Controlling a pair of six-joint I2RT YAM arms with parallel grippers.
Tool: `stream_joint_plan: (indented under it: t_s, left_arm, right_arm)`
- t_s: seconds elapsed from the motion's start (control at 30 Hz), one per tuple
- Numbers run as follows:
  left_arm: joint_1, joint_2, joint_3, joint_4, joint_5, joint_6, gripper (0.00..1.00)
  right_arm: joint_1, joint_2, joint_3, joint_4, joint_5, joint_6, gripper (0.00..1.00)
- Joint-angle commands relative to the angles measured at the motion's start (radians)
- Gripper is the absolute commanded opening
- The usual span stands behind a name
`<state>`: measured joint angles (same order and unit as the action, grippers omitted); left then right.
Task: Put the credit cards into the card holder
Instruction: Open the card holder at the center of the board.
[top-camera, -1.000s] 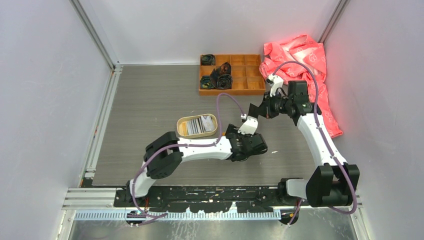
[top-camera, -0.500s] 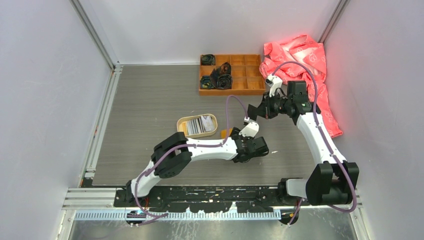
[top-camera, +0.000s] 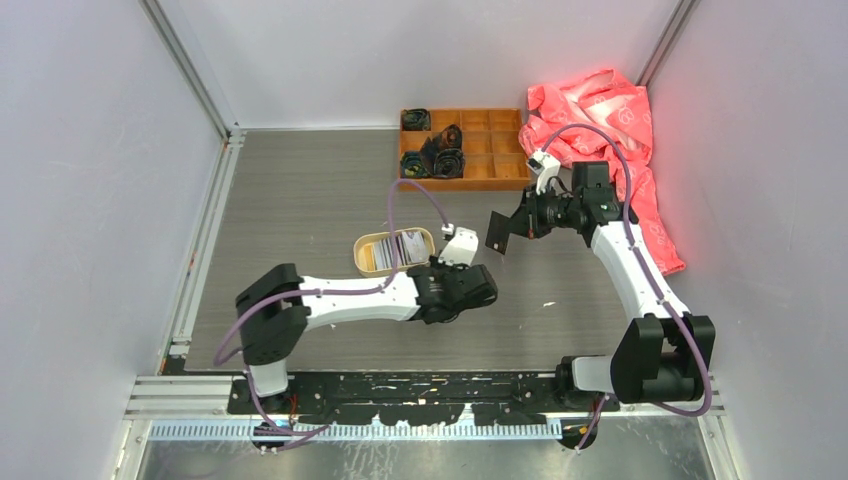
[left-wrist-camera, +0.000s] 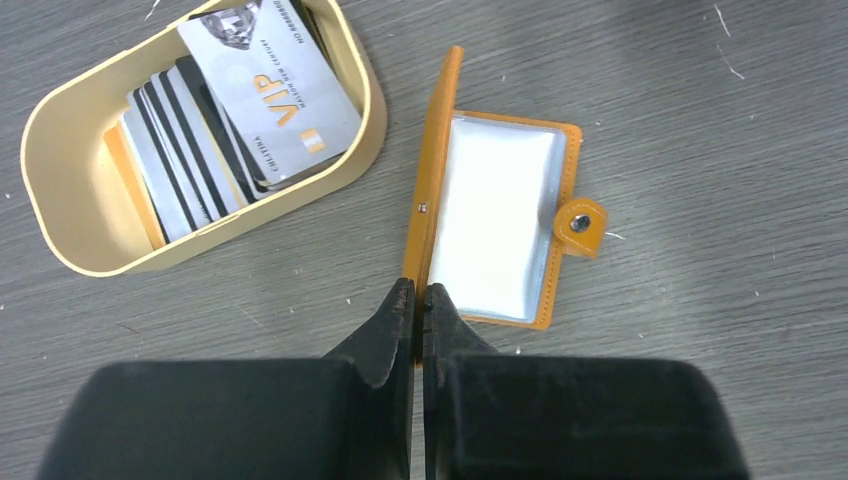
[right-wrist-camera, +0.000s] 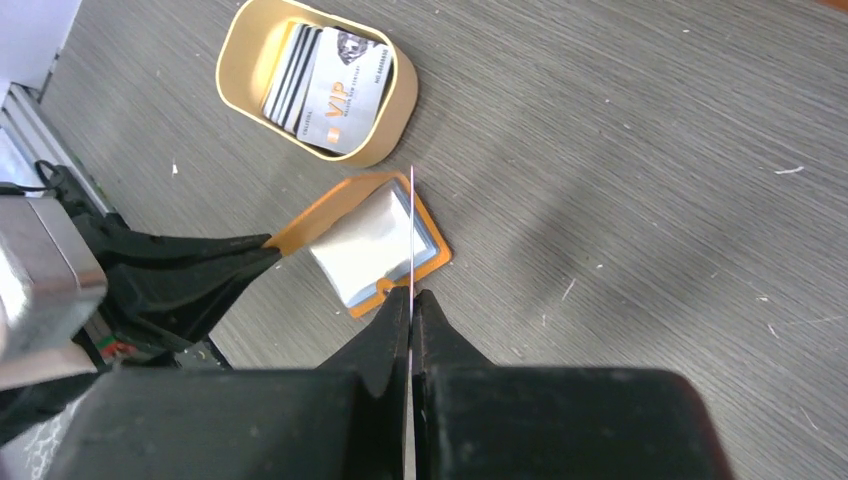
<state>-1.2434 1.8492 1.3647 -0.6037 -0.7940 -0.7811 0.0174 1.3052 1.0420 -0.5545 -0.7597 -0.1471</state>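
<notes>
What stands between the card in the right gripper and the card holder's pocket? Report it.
Nothing visible does. The card pinched in the right gripper has only open air between it and the card holder. The left gripper pinches the holder's raised cover at one edge, beside the pocket.

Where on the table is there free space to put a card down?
Free: the wide bare table left of the compartment box and beyond the tray; also the near strip right of the left gripper. Crowded: the middle, where tray, card holder and left gripper meet.

white links (top-camera: 350, 295), purple cables (top-camera: 410, 183); left gripper (left-wrist-camera: 415, 290), right gripper (right-wrist-camera: 411, 297) black
</notes>
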Motion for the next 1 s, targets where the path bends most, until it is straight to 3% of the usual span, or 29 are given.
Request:
stream_joint_plan:
  t_s: [0.0, 0.13, 0.3, 0.47, 0.57, 0.73, 0.97]
  left_arm:
    - [0.03, -0.122, -0.098, 0.134, 0.004, 0.006, 0.0]
    - [0.087, -0.26, -0.248, 0.218, 0.106, -0.055, 0.0]
    - [0.144, -0.494, -0.562, 0.478, 0.244, -0.233, 0.0]
    - [0.15, -0.693, -0.854, 0.597, 0.259, -0.47, 0.0]
    - [0.138, -0.789, -0.956, 0.62, 0.225, -0.588, 0.0]
    - [0.094, -0.86, -0.98, 0.572, 0.163, -0.621, 0.0]
    - [0.038, -0.797, -0.899, 0.481, 0.111, -0.635, 0.0]
  right_arm:
    - [0.003, -0.006, 0.024, 0.03, -0.098, 0.013, 0.01]
    - [0.028, -0.014, -0.01, 0.071, -0.246, 0.024, 0.01]
    - [0.128, 0.02, -0.059, 0.14, -0.305, 0.06, 0.01]
    - [0.237, 0.103, -0.071, 0.148, -0.336, 0.053, 0.01]
    - [0.318, 0.136, -0.084, 0.159, -0.318, 0.038, 0.01]
    - [0.447, 0.178, -0.08, 0.16, -0.172, 0.013, 0.01]
    - [0.529, 0.169, -0.065, 0.146, -0.06, -0.019, 0.01]
